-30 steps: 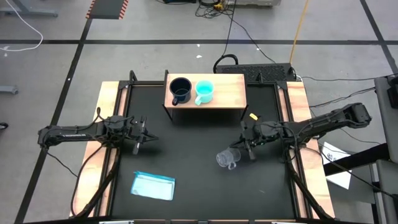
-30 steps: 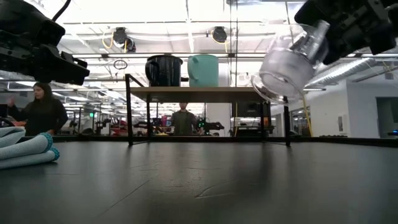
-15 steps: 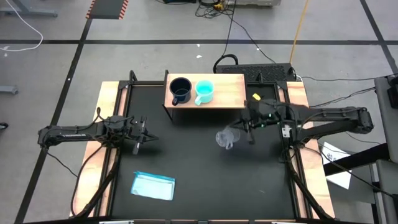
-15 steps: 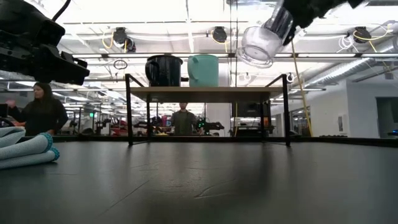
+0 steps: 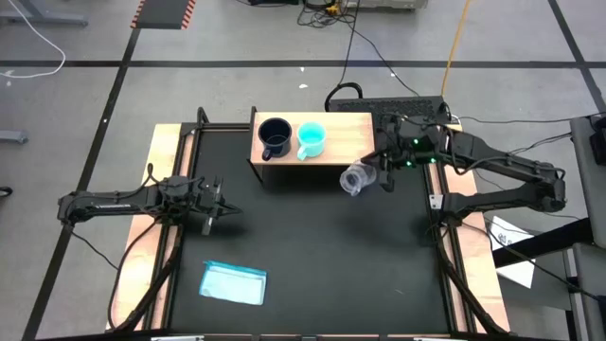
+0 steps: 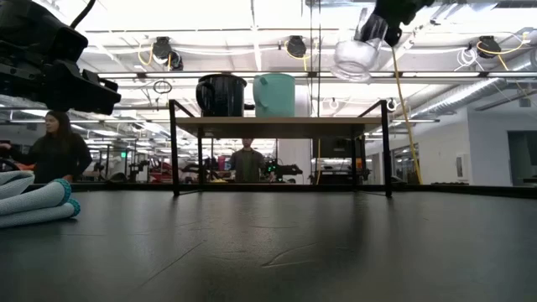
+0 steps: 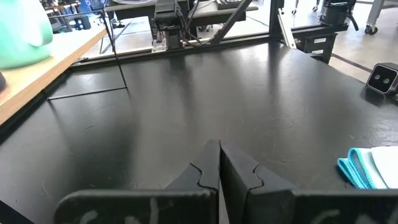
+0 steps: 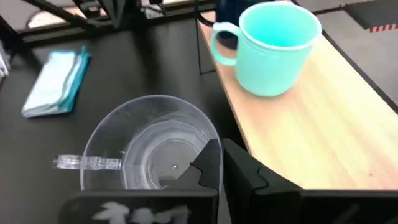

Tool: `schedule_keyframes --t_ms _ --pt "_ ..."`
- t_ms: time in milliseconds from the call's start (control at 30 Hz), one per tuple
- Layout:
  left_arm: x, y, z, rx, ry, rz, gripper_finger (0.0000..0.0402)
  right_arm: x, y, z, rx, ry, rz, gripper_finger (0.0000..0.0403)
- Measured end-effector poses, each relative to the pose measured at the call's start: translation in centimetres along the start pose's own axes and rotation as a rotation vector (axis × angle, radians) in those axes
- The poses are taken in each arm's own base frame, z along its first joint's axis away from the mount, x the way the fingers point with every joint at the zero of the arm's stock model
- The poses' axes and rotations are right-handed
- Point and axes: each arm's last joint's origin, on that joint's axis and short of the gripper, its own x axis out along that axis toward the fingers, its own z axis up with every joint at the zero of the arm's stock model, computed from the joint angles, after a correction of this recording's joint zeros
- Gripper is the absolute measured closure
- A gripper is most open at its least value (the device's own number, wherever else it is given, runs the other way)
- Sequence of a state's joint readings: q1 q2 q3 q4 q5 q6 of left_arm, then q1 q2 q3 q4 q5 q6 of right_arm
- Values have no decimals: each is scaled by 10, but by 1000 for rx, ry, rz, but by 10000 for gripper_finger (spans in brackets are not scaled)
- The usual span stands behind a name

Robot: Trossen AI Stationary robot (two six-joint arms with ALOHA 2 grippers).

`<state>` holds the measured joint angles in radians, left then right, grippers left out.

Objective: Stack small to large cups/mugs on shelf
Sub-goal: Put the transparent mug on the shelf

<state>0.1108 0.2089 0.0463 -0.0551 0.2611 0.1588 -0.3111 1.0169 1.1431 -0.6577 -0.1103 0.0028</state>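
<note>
Where the right tool [image 5: 382,176] clamps the clear cup [image 5: 354,179], fingers hide part of its wall, left tool [image 7: 219,163] together.

light-blue packet [image 5: 233,282]: flat, near table edge | person [image 6: 57,148]: background left

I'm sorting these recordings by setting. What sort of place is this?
Probably a robotics lab or workshop hall: a robot table on a bare taped floor with trailing cables, high ceiling lights, and people among equipment benches behind.
</note>
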Motion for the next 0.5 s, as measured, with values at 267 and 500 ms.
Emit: schedule_keyframes --t_ms 267,500 --pt "0 0 0 1 -2 0 394 19 -24 8 -47 55 -53 403" --pt "0 0 0 2 -3 0 394 29 -48 11 -52 67 -75 403"
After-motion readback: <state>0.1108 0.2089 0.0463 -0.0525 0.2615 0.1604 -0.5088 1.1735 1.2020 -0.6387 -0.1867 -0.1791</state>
